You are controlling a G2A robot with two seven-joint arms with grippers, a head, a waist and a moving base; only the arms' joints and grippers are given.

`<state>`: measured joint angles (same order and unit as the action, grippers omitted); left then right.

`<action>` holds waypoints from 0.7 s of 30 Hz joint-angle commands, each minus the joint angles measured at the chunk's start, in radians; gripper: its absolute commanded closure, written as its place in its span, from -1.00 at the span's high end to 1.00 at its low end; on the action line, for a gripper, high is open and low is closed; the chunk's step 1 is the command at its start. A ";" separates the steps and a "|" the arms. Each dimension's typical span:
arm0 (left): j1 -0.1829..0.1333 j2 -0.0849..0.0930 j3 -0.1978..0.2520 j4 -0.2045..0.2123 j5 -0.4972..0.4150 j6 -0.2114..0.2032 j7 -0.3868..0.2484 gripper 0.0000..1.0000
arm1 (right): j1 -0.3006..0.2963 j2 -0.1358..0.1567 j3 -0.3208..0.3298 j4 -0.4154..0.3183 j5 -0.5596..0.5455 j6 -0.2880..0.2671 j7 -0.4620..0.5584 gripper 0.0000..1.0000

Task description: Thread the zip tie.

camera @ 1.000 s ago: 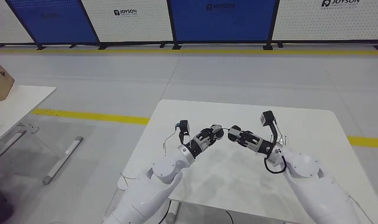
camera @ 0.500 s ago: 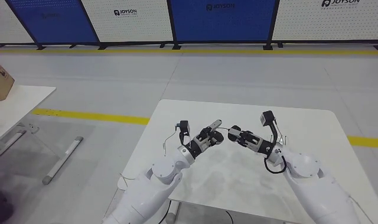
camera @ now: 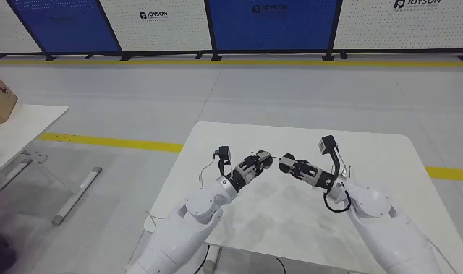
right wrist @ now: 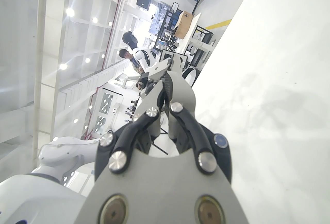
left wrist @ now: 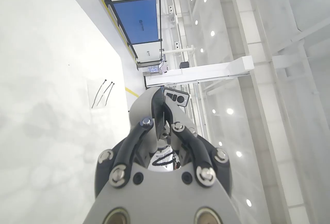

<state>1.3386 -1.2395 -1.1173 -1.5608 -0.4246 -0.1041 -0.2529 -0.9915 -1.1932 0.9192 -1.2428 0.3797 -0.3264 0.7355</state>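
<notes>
Left gripper [camera: 265,157] and right gripper [camera: 283,160] are hovering tip to tip above the white table [camera: 376,151], both clenched; three spare zip ties [left wrist: 104,94] are lying on it.

White table [camera: 376,151], lower centre of frame. Left gripper [camera: 263,158] and right gripper [camera: 283,162] meet tip to tip above its middle. Second table [camera: 29,122] at left edge. Blue and white panels [camera: 271,17] along top.

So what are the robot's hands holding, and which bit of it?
Probably a zip tie: a thin dark strand bridges the shut left gripper and right gripper. Which part each pinches cannot be told.
</notes>
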 commanded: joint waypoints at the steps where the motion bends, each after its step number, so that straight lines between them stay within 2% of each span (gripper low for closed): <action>1: 0.000 0.000 0.000 0.001 0.002 -0.001 0.002 -1.00 | 0.000 0.000 0.000 0.000 0.000 0.000 0.000 -1.00; 7: 0.002 -0.001 0.003 -0.001 0.029 -0.010 0.018 -1.00 | -0.009 -0.001 0.000 -0.010 -0.002 0.008 -0.011 -1.00; 8: 0.003 -0.001 0.004 -0.002 0.034 -0.010 0.020 -1.00 | -0.012 0.000 0.002 -0.016 -0.004 0.015 -0.012 -0.06; 9: 0.004 -0.001 0.005 -0.003 0.038 -0.011 0.021 -1.00 | -0.015 0.000 0.005 -0.021 -0.005 0.019 -0.011 1.00; 14: 0.009 0.000 0.000 -0.005 0.057 -0.005 0.024 -1.00 | -0.025 0.002 0.024 -0.033 0.004 0.053 0.013 1.00; 21: 0.024 0.006 -0.023 -0.007 0.072 -0.004 0.019 -1.00 | -0.042 0.008 0.064 -0.033 0.016 0.068 0.020 1.00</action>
<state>1.3583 -1.2350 -1.1359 -1.5665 -0.3551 -0.1072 -0.2321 -1.0302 -1.1864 0.9766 -1.2761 0.3944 -0.2596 0.7564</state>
